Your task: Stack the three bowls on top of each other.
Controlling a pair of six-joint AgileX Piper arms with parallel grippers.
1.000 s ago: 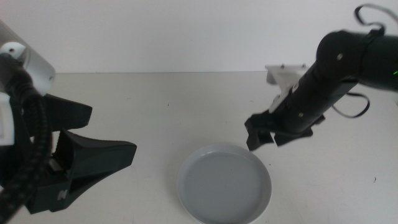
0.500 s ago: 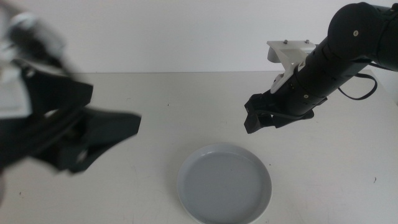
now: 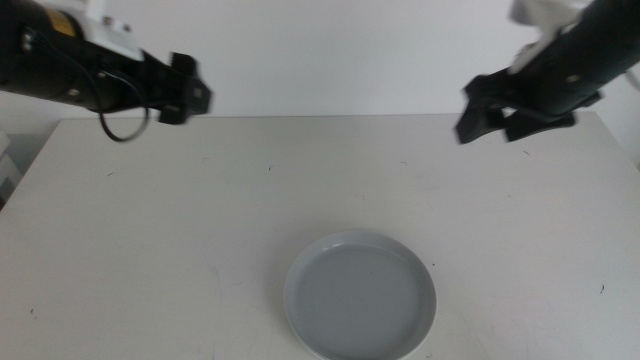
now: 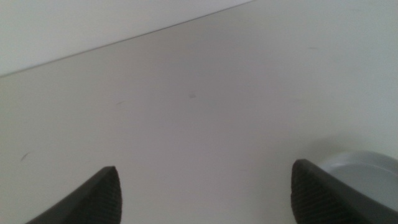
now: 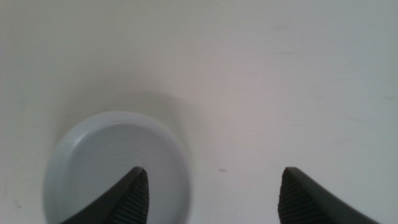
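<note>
Both arms have moved since 1 s ago: left gripper [image 3: 190,95] was at the near left edge, now sits at the far left; right gripper [image 3: 500,112] was just beside the bowl rim, now high at the far right.

Nearest, the pale grey-blue bowl [image 3: 361,296] sits alone on the white worktop [image 3: 180,250], near the front edge, slightly right of centre, empty, flat, touched by nothing. Only 1 bowl shows in any view; the other 2 are out of frame, so stack progress can't be judged.

Farther back, both grippers hang well apart from the bowl. Wrist views show each pair of fingers spread wide, released, holding nothing.

Risks, my read:
- Low rim gives little to pinch; a shallow bite could let the bowl slip or tip on lift.
- Smooth worktop: a finger landing on the rim instead of straddling it would shove the bowl sideways.
- Both arms reaching for the 1 bowl could collide.
</note>
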